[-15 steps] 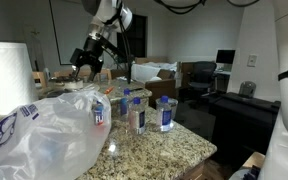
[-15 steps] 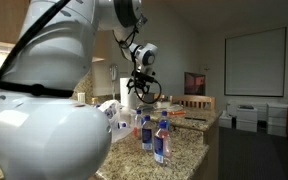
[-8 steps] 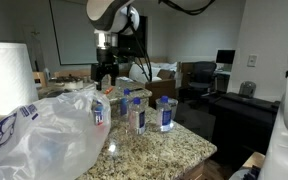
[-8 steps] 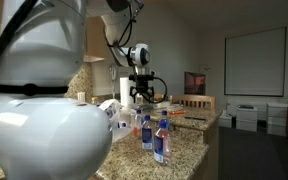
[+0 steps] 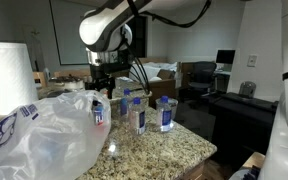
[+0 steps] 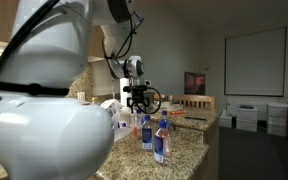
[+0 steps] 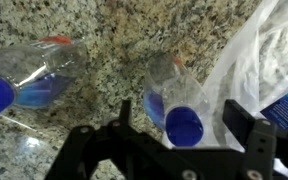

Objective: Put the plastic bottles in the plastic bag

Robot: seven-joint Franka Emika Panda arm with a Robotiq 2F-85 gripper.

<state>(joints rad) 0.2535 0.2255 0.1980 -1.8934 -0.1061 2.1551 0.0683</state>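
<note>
We see the gripper (image 5: 101, 87) lower than half a second ago, jaws spread and empty above a blue-capped bottle (image 7: 174, 110) just beside the bag (image 7: 246, 55). More bottles (image 5: 144, 112) stand on the counter (image 5: 179, 152).

Gripper (image 7: 169, 140) jaws spread wide, straddling the cap of one upright bottle (image 7: 182, 118), with a gap on either side. The plastic bag (image 7: 264, 50) crowds in just beside that bottle, tight against one finger's path. A second bottle (image 7: 34, 78) stands apart across bare granite counter (image 7: 114, 40). In an exterior view, the paper towel roll (image 5: 9, 75) walls off the bag's far side.
</note>
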